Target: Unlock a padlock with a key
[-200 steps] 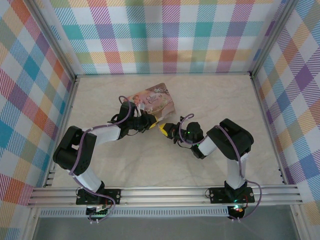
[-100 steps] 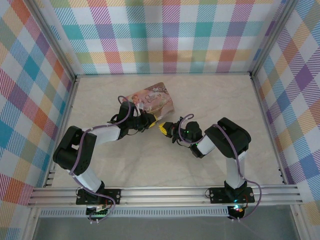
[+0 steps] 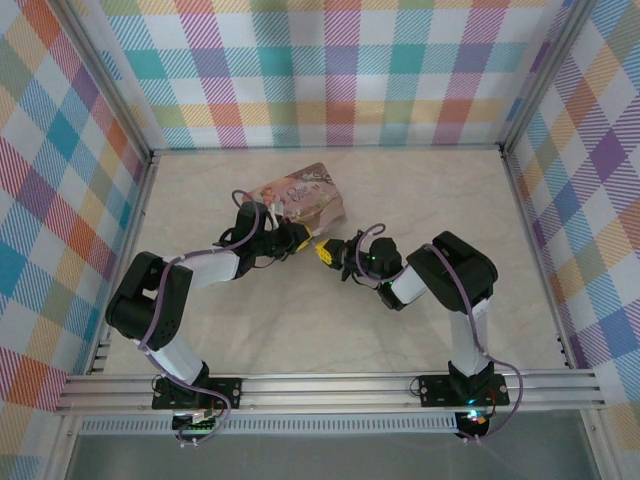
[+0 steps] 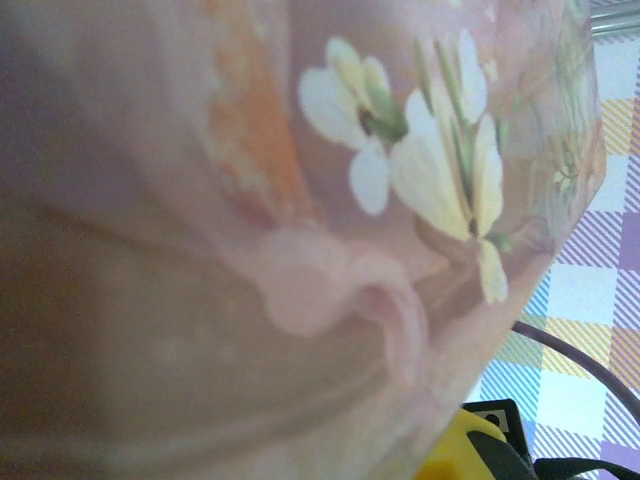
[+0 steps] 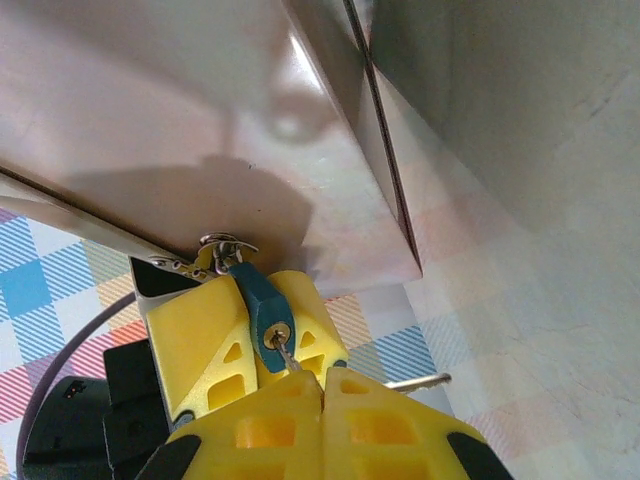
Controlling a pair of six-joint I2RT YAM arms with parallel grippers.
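Two pincers of mine meet mid-table (image 3: 430, 200), just in front of a pink tin box (image 3: 300, 192). Left pincer (image 3: 304, 241) is clamped on the padlock (image 5: 260, 303), its bluish body btwn yellow fingers (image 5: 200, 335), w/ keyhole end facing my right pincer (image 5: 322, 385). Right pincer is closed on the key (image 5: 287, 357), tip at the keyhole.

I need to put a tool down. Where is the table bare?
The table is bare at far right, between tin box and right wall, and near middle, by the rail. Crowded where left gripper and right gripper meet by the box.
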